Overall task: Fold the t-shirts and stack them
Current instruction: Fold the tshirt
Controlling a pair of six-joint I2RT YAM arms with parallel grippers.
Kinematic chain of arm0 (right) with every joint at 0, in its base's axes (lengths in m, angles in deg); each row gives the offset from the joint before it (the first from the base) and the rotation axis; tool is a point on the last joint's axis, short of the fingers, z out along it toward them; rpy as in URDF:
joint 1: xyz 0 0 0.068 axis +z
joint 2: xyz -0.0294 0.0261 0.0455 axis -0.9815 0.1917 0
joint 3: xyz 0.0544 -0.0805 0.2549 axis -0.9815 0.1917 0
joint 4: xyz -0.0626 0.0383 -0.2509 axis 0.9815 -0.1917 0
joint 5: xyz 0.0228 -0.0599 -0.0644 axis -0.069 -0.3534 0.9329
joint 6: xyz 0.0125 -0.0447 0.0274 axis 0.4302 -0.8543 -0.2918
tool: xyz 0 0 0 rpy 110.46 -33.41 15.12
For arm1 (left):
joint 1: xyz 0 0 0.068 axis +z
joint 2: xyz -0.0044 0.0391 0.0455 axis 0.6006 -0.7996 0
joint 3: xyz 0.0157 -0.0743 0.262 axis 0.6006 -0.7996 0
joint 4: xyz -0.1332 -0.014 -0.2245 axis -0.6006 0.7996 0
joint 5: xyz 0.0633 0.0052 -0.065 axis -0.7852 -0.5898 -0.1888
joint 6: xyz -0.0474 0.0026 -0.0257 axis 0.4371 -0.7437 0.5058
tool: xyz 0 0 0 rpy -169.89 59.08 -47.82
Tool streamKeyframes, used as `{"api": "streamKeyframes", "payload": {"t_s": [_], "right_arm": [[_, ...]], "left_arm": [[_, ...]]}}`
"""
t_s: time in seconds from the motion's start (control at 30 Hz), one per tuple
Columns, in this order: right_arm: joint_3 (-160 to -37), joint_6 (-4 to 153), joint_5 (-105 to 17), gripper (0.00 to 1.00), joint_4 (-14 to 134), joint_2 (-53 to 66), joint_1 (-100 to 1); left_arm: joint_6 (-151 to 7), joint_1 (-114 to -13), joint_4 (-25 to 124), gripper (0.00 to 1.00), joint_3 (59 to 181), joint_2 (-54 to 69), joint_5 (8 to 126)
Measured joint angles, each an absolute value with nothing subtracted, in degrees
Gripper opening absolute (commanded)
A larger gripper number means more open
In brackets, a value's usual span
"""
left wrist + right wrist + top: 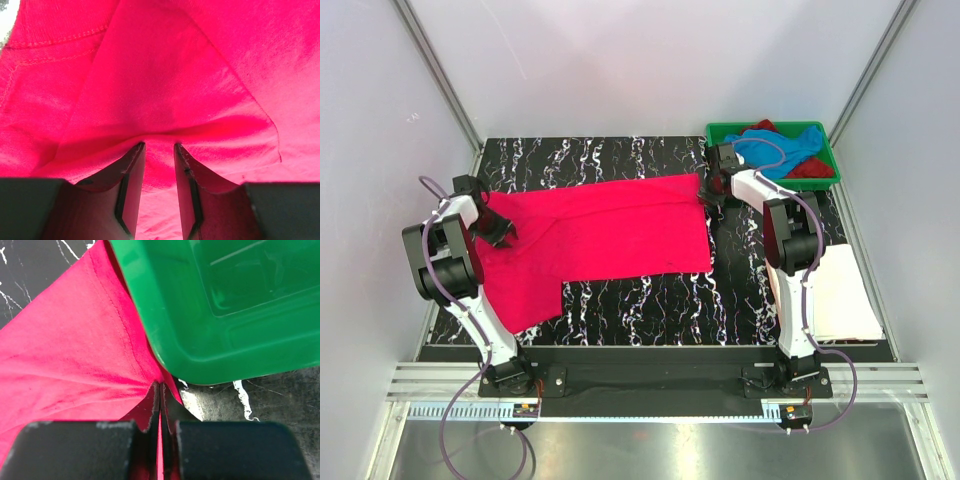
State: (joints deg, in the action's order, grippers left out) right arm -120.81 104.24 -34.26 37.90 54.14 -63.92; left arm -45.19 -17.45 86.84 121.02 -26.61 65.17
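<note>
Left gripper (503,236) is part open over a fold of the hot pink t-shirt (610,235) mid-left, while right gripper (161,386) clenches its edge (beside the green tray (210,345)).

Your top view looks down from above and behind both arm bases (510,375), taking in the whole tabletop (620,310). Your left wrist view sits close over its fingers (127,182), filled by the hot pink t-shirt (165,90). Your right wrist view looks down past its fingers (148,412) at the shirt's corner and the green tray (210,315). All three share that shirt.
</note>
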Motion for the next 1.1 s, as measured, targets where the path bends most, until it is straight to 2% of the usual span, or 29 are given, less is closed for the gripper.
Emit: {"api": "streamKeyframes", "payload": {"t_s": [0.07, 0.1, 0.23, 0.43, 0.6, 0.77, 0.97, 1.1], "right_arm": [[-120.8, 103.4, -34.5, 0.04, 38.0, 54.1, -63.9], [-120.8, 103.0, -34.6, 0.11, 38.0, 54.1, -63.9], [-121.9, 100.4, -34.8, 0.27, 36.5, 54.1, -63.8], [-126.2, 96.7, -34.4, 0.38, 32.5, 52.9, -62.6], [-129.2, 96.0, -39.2, 0.40, 34.3, 51.0, -59.1], [-129.7, 98.9, -48.1, 0.41, 40.5, 51.0, -52.2], [-130.1, 102.9, -56.6, 0.40, 46.2, 52.4, -43.9], [-128.8, 107.9, -61.2, 0.39, 52.0, 53.7, -42.0]], "left_arm": [[-45.5, -17.4, 86.8, 0.37, 121.0, -26.6, 65.3], [-45.8, -17.4, 86.8, 0.38, 121.0, -26.6, 65.4], [-47.0, -17.3, 86.7, 0.47, 121.0, -25.6, 66.2], [-49.7, -17.3, 86.7, 0.61, 120.8, -17.2, 65.7], [-54.5, -17.2, 86.4, 0.64, 120.3, -10.5, 64.4], [-62.1, -20.2, 87.4, 0.69, 118.6, -9.6, 63.0], [-68.1, -31.5, 89.7, 0.66, 116.2, -12.8, 56.1], [-70.7, -35.0, 89.7, 0.64, 115.9, -16.3, 51.8]]}}
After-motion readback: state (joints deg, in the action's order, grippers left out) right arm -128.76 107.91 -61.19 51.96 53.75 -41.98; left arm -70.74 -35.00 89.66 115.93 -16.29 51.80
